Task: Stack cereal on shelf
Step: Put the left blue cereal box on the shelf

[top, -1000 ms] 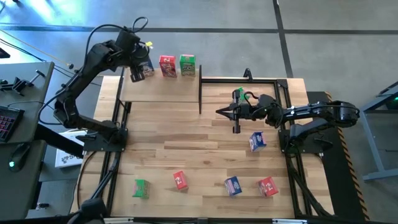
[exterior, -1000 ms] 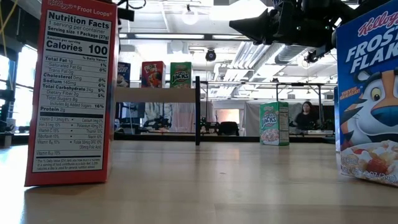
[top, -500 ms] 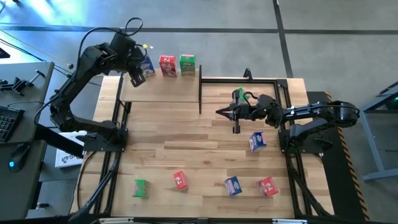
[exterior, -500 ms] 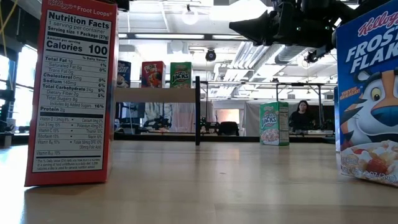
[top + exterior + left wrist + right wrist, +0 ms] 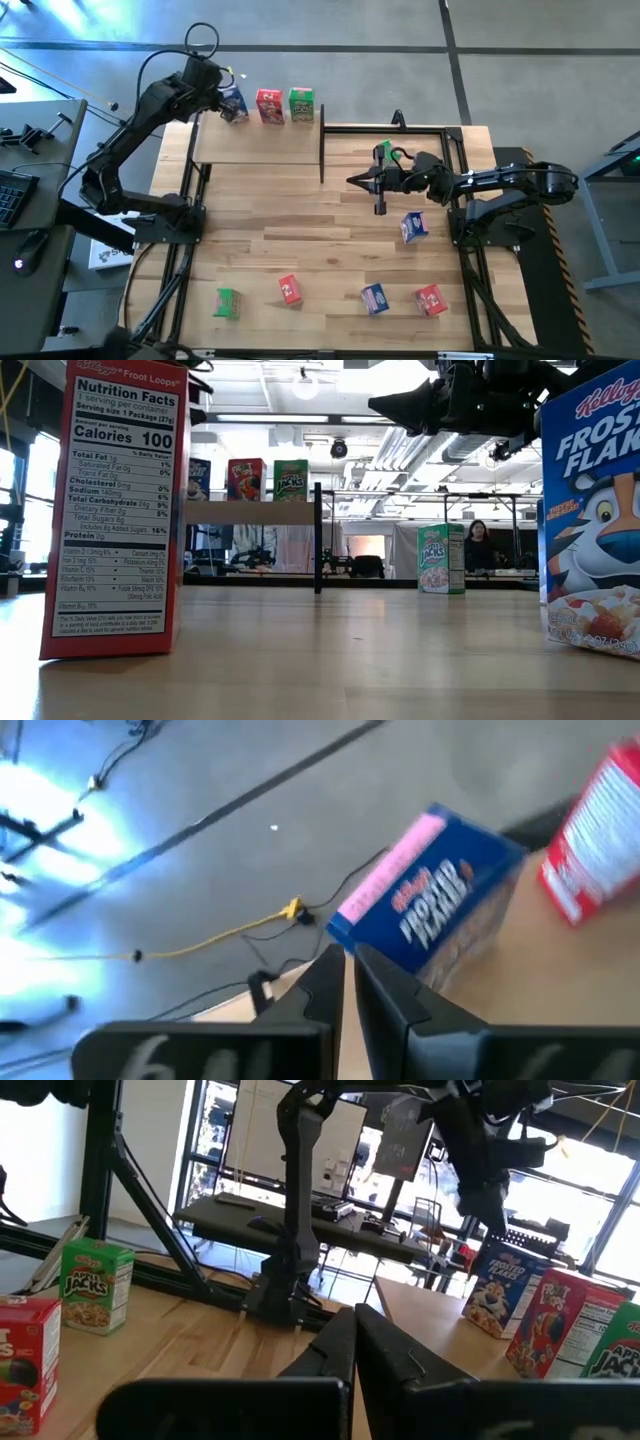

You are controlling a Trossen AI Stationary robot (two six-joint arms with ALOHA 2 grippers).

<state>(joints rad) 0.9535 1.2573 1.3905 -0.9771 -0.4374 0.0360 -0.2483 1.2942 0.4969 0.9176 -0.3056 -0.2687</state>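
A: What has moved since a second ago?

B: The left gripper (image 5: 212,88) has drawn back from the blue cereal box (image 5: 233,102) toward the shelf's outer end. That box now stands free on the shelf (image 5: 260,146), tilted relative to its neighbours. The right arm has not shifted.

A: And the fingers?

B: In the left wrist view the left fingers (image 5: 322,988) sit almost together, nothing between them, with the blue box just beyond their tips. The right gripper (image 5: 362,181) hangs above the middle of the table (image 5: 320,240), its fingers likewise nearly closed and empty.

A: Where is the rest of the cereal?

B: On the shelf, a red box (image 5: 268,105) and a green box (image 5: 301,104) stand beside the blue one. On the table: a green box (image 5: 384,152) near the right arm, a blue box (image 5: 413,227) below it, and along the front edge a green (image 5: 226,303), a red (image 5: 290,289), a blue (image 5: 375,298) and a red (image 5: 431,299).
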